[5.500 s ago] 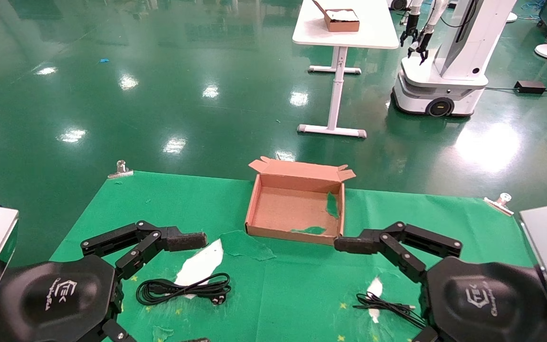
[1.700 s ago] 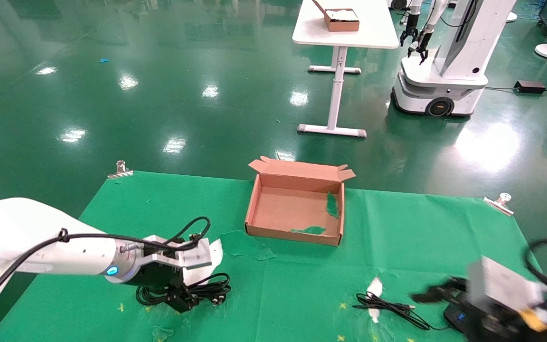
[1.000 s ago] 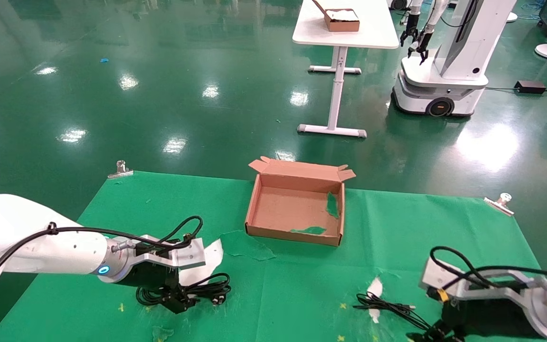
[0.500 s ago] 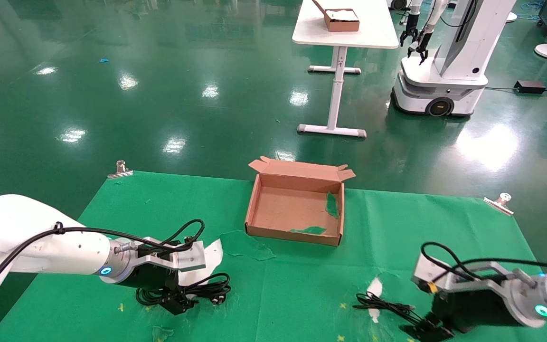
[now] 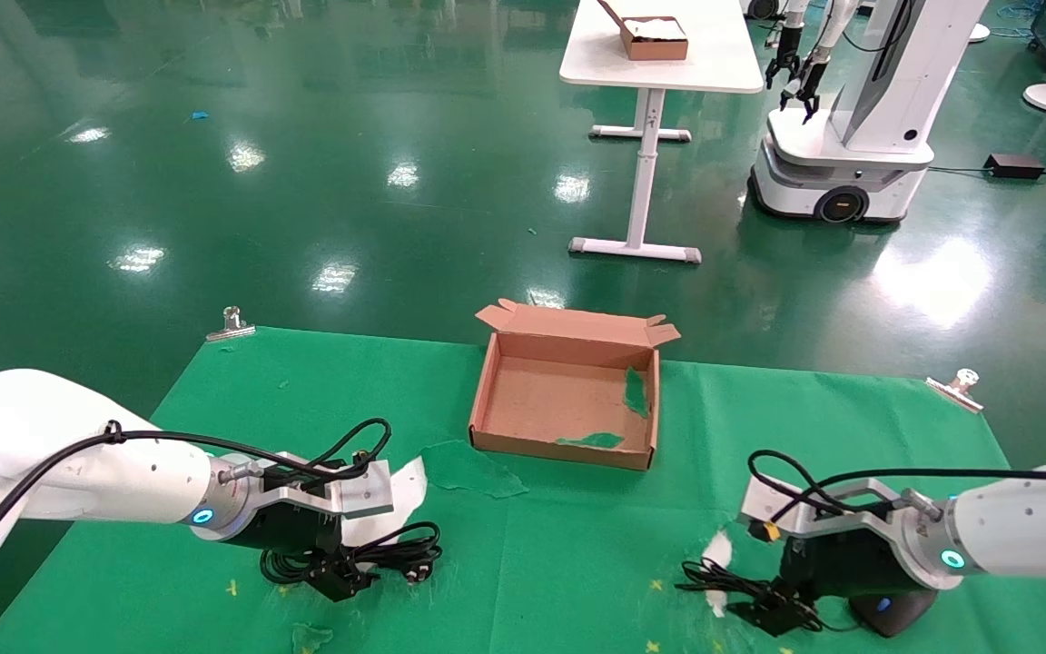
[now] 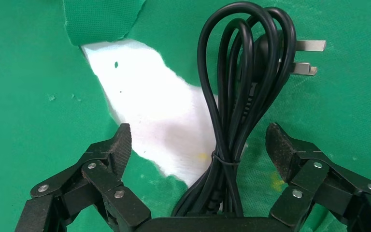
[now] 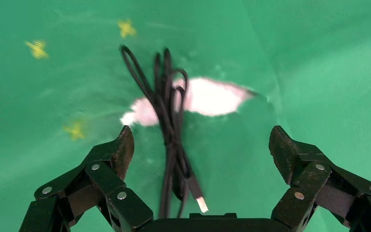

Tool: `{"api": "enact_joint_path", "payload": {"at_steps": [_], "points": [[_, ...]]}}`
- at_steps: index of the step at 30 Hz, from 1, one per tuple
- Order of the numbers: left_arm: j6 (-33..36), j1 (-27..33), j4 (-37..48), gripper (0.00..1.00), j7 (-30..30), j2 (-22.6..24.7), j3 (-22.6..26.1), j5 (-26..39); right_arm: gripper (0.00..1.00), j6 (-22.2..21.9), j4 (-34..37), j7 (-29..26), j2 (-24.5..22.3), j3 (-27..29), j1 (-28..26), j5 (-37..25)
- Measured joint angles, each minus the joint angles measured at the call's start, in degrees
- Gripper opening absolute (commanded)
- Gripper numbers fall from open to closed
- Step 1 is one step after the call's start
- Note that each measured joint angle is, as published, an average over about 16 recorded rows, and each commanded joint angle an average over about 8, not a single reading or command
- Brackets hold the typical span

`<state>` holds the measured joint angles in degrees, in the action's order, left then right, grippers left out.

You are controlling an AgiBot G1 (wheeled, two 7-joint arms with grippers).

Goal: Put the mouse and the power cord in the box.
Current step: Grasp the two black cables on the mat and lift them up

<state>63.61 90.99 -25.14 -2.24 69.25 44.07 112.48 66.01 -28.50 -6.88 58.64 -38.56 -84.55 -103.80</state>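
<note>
The power cord (image 5: 369, 552) lies coiled on the green cloth at the front left. My left gripper (image 5: 338, 578) is open and low over it. In the left wrist view the tied cord bundle (image 6: 241, 87) runs between the two spread fingers, untouched, with my left gripper (image 6: 199, 142) straddling it. The black mouse (image 5: 886, 614) sits at the front right, partly under my right arm. Its thin wire (image 5: 723, 581) lies to its left. My right gripper (image 5: 773, 614) is open above that wire (image 7: 166, 121), my right gripper (image 7: 200, 142) holding nothing. The brown box (image 5: 541, 400) stands open in the middle, behind both.
White torn patches (image 5: 387, 500) and a loose green scrap (image 5: 468, 468) mark the cloth. Metal clips (image 5: 231, 322) (image 5: 957, 383) hold its far corners. Beyond the table stand a white table with a smaller brown box (image 5: 655, 41) and another robot (image 5: 850, 118).
Both arms came down from near the camera to the cloth. The left gripper settled over the power cord. The right gripper swung left from the mouse to over its wire.
</note>
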Motion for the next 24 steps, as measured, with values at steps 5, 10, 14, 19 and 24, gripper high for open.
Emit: {"api": "enact_joint_path", "payload": {"at_steps": [5,10,14,19,24], "points": [[0.0,0.1,0.3,0.0,0.2,0.1,0.0,0.0,0.0,-0.6,2.4,1.2,1.0,-0.2,-0.8,-0.4],[-0.1,0.1,0.4,0.0,0.2,0.1,0.0,-0.1,0.0,-0.9,2.9,1.4,1.3,-0.2,-1.0,-0.5],[-0.1,0.1,0.3,0.0,0.2,0.1,0.0,-0.1,0.0,-0.8,2.5,1.3,1.0,-0.2,-0.8,-0.4],[-0.1,0.1,0.3,0.0,0.2,0.1,0.0,-0.1,0.0,-0.6,2.1,1.1,0.8,-0.2,-0.7,-0.4],[0.0,0.1,0.2,0.0,0.2,0.1,0.0,-0.1,0.0,-0.5,1.8,1.0,0.6,-0.2,-0.6,-0.3]]}}
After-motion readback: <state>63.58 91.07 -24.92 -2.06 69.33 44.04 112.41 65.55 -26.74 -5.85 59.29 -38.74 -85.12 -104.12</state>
